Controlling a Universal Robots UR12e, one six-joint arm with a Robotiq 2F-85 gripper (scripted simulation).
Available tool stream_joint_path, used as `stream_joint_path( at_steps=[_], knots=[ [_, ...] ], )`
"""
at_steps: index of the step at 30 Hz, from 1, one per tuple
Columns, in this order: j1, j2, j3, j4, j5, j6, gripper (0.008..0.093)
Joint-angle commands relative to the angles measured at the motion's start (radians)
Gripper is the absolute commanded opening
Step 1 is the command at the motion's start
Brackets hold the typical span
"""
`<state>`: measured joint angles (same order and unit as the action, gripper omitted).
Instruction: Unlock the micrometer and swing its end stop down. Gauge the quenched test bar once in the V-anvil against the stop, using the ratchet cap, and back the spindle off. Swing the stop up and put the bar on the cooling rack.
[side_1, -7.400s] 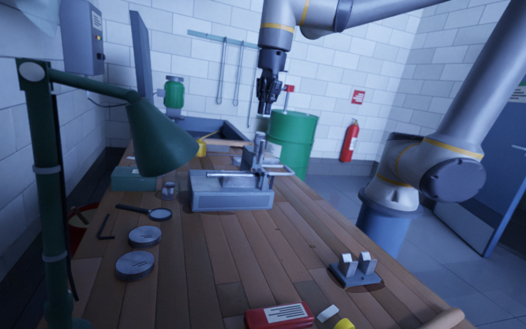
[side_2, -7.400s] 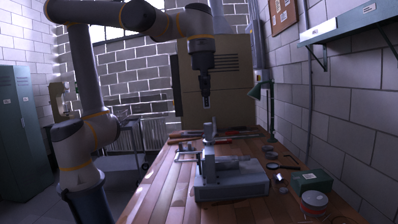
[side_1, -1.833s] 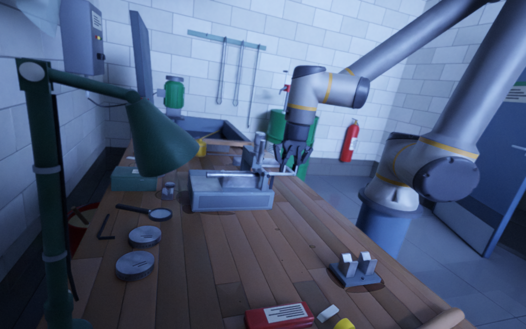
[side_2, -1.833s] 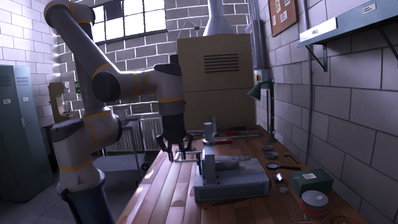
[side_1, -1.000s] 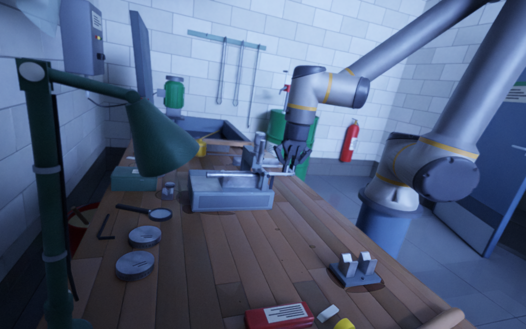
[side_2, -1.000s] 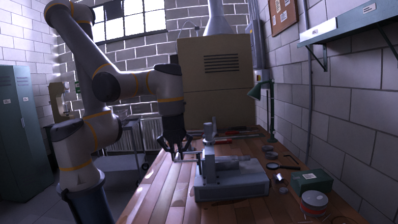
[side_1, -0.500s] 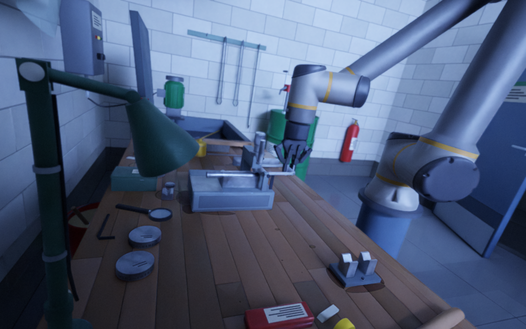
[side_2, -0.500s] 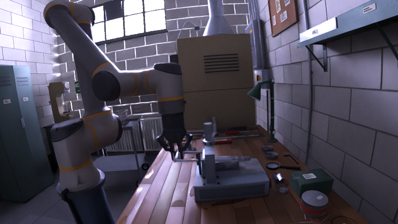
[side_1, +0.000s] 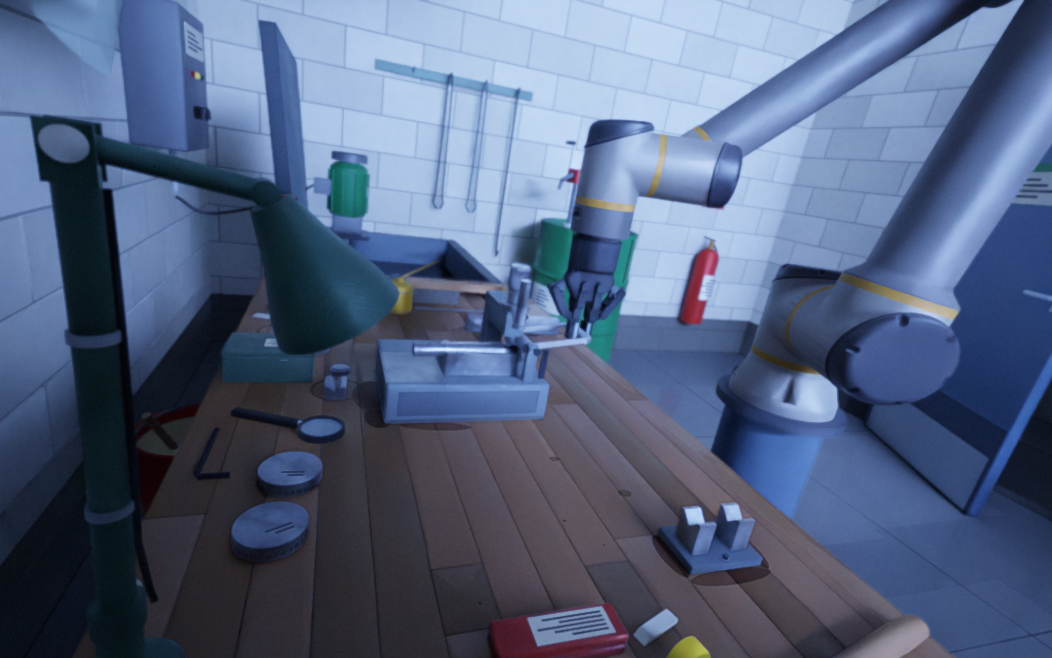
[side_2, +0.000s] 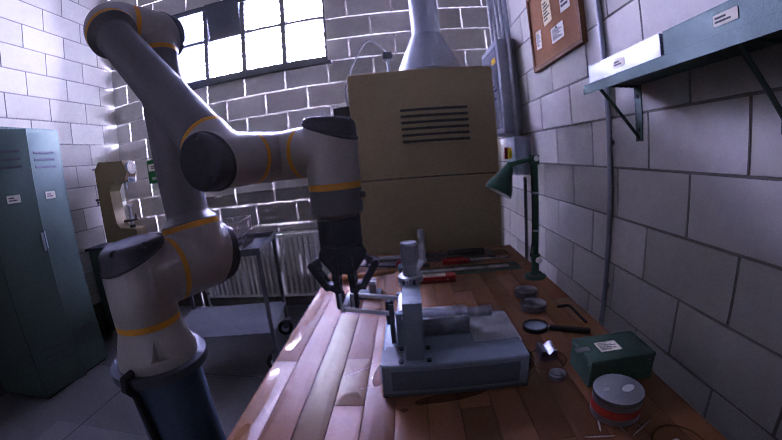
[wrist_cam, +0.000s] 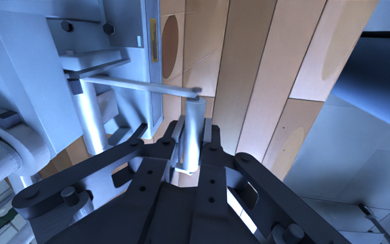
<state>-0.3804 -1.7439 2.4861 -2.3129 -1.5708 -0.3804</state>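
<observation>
The test bar (side_1: 459, 349) lies in the micrometer's V-anvil, its far end hidden behind the frame. The bench micrometer (side_1: 465, 380) is a grey block with an upright frame, at mid-bench. Its end stop is a thin arm (wrist_cam: 143, 85) reaching out from the frame to a small upright handle (wrist_cam: 193, 132) at its tip. The handle is held by my gripper (side_1: 583, 326), which is closed on it at the micrometer's aisle side. The cooling rack (side_1: 710, 539), two V-blocks on a plate, stands near the bench's front right.
A green desk lamp (side_1: 310, 279) reaches over the bench's left side. Two steel discs (side_1: 279, 500), a magnifier (side_1: 310, 425), a hex key and a green box (side_1: 264, 357) lie left of the micrometer. A red case (side_1: 558, 630) lies at the front edge.
</observation>
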Motion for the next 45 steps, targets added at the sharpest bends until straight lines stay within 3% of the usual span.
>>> stream_joint_path(
  at_steps=[1, 45],
  knots=[
    [0.0, -0.002, -0.002, 0.003, 0.0, 0.0, 0.008],
    [0.016, -0.033, -0.082, 0.113, 0.0, 0.016, 0.008]
  ],
)
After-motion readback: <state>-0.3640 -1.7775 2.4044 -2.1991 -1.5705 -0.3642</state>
